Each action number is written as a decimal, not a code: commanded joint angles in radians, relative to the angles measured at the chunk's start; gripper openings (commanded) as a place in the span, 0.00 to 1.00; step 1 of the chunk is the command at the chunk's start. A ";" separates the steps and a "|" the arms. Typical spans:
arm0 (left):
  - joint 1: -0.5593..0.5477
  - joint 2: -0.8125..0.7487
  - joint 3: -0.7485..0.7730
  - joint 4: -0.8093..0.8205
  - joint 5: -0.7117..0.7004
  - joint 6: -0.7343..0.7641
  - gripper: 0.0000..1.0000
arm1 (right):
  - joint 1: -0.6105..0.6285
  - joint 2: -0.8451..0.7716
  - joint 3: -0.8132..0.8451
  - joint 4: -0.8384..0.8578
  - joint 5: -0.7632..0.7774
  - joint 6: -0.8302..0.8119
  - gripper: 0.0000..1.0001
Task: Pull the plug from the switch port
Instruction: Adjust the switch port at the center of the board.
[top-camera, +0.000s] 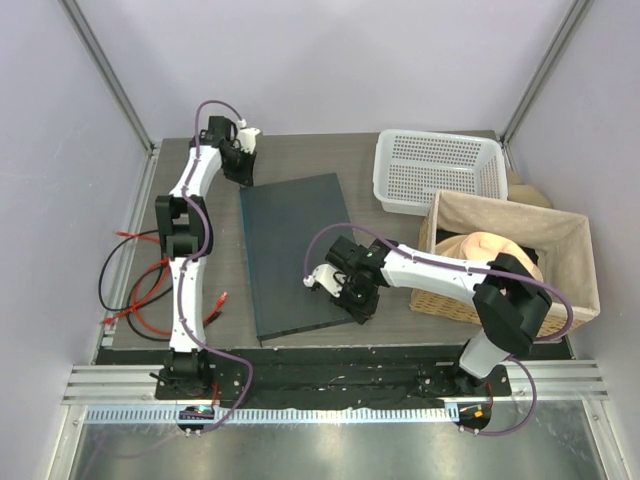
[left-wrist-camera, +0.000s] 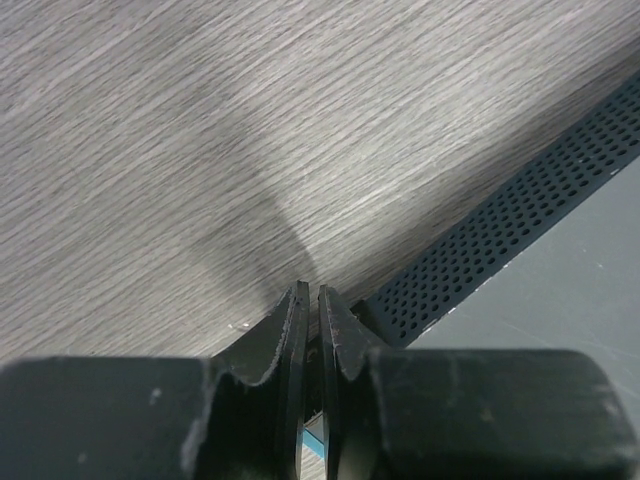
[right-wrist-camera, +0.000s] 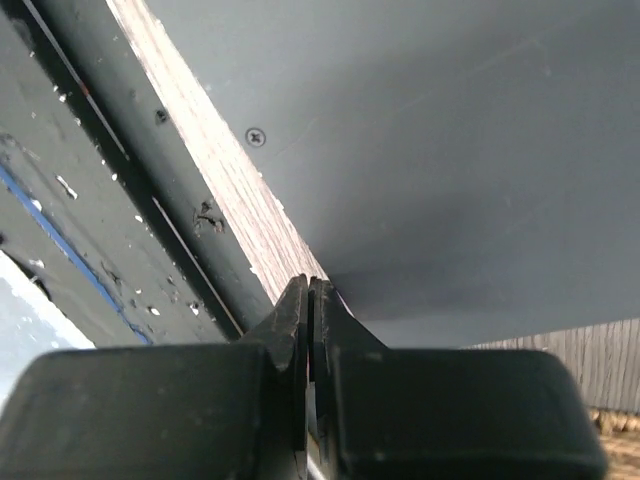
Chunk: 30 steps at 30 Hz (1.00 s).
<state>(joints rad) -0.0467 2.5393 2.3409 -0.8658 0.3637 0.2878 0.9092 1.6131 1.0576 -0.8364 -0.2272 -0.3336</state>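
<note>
grey wood-grain counter between pale walls. the switch lies flat mid-counter, its long axis running far edge to near edge. the left tool, pinched closed, sits at its far-left corner. the right tool, closed on nothing, is at its near-right corner. no plug shows.

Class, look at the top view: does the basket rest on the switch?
No, the basket stands on the table, apart from the switch.
</note>
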 joint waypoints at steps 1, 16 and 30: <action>0.005 -0.023 -0.011 -0.208 -0.094 0.032 0.12 | -0.003 0.005 0.056 0.164 0.251 0.047 0.01; -0.021 -0.437 -0.679 -0.199 -0.071 0.039 0.08 | -0.388 0.425 0.575 0.352 0.418 -0.074 0.01; -0.070 -0.665 -0.824 -0.194 -0.061 -0.058 0.10 | -0.329 0.471 0.833 0.326 0.370 -0.013 0.04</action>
<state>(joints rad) -0.0780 1.9266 1.5097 -1.0348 0.1852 0.2729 0.4953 2.3314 2.0678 -0.6159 0.2649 -0.3649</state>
